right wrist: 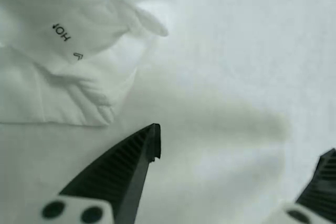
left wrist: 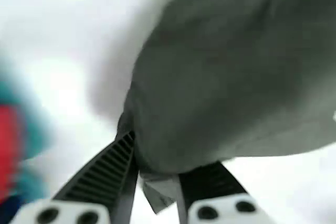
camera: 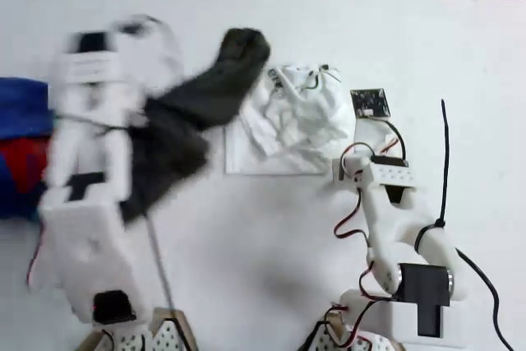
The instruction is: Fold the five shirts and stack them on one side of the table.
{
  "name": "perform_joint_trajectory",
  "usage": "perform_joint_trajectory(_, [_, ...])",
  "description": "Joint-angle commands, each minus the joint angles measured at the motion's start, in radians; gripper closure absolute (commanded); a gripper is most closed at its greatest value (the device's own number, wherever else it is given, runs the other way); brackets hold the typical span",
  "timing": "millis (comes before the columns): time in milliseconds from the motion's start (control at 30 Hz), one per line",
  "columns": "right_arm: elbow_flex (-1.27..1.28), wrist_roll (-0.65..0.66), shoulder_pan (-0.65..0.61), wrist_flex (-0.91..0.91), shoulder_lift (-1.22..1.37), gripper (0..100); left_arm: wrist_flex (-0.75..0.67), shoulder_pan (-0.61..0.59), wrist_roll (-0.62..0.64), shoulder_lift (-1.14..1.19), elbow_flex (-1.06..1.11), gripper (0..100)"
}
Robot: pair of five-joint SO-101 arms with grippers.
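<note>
A dark grey shirt (camera: 205, 96) hangs bunched above the table's left half, and my left gripper (left wrist: 157, 182) is shut on a fold of it (left wrist: 236, 77). The left arm (camera: 90, 121) stands tall over the table's left side. A crumpled white shirt (camera: 283, 121) lies at the middle of the table. My right gripper (camera: 345, 166) sits low beside that shirt's right edge, open (right wrist: 239, 153), with bare table between its fingers and the white shirt (right wrist: 68, 51) just ahead. Folded blue (camera: 20, 108) and red (camera: 20, 162) shirts lie at the table's left edge.
A small dark circuit board (camera: 370, 103) with black and red wires lies right of the white shirt. A black cable (camera: 445, 162) runs along the right arm. The white table (camera: 460, 47) has free room at the far right and the front middle.
</note>
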Motion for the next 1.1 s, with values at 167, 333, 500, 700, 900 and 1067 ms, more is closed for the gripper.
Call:
perform_joint_trajectory(167, [-0.011,-0.006,-0.01,-0.016,-0.031,56.2,0.025,-0.45,-0.006,-0.284,-0.298,98])
perform_joint_trajectory(333, [-0.008,-0.006,-0.004,-0.016,-0.031,56.2,0.023,-0.586,-0.124,-0.311,-0.297,98])
perform_joint_trajectory(500, [-0.006,-0.008,-0.002,-0.016,-0.031,56.2,-0.005,-0.66,-0.166,-0.25,-0.306,97])
perform_joint_trajectory(700, [-0.003,-0.015,0.021,-0.03,-0.031,56.2,-0.184,-0.755,-0.164,-0.147,-0.306,78])
perform_joint_trajectory(900, [-0.005,-0.015,0.018,-0.036,-0.016,56.2,-0.218,-0.735,-0.16,-0.115,-0.308,55])
perform_joint_trajectory(1067, [-0.046,-0.015,0.016,-0.028,0.038,56.2,-0.147,-0.671,-0.158,-0.115,-0.45,55])
